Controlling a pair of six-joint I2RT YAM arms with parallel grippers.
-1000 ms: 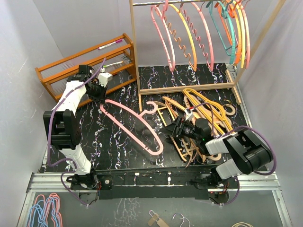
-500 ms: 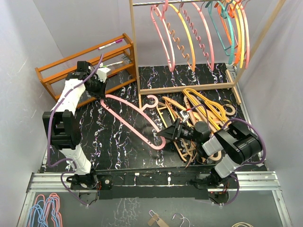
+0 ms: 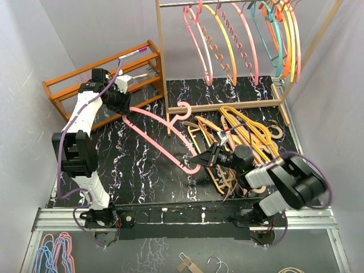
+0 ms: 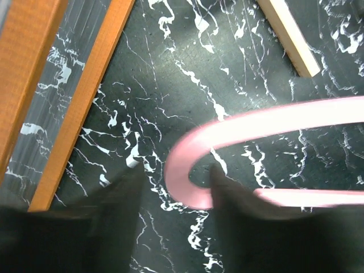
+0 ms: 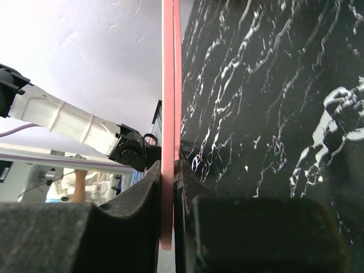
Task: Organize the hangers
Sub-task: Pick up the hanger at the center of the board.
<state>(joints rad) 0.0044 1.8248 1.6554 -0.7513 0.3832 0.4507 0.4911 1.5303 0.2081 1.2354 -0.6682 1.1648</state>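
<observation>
Pink hanger [image 4: 256, 122] was being carried, slanted, in front of the wooden frame [image 3: 162, 68]. The right gripper [image 5: 169, 170] pinched one end tight. The left gripper [image 4: 173, 182] had the other end between its fingers. Next, probably, its hook must reach the frame's rail [image 3: 173, 4].

My right gripper [image 5: 169, 177] is clamped on the pink hanger [image 5: 171, 85]. My two dark fingers [image 5: 133, 202] press its thin bar from either side, with no gap showing. I see the bar edge-on as a straight strip running away from me up the middle of my view. To its right lies the black, white-veined table [image 5: 273, 85]. At the far end is the left arm [image 5: 68, 122], white with a black tip, against a pale wall [image 5: 85, 45].
</observation>
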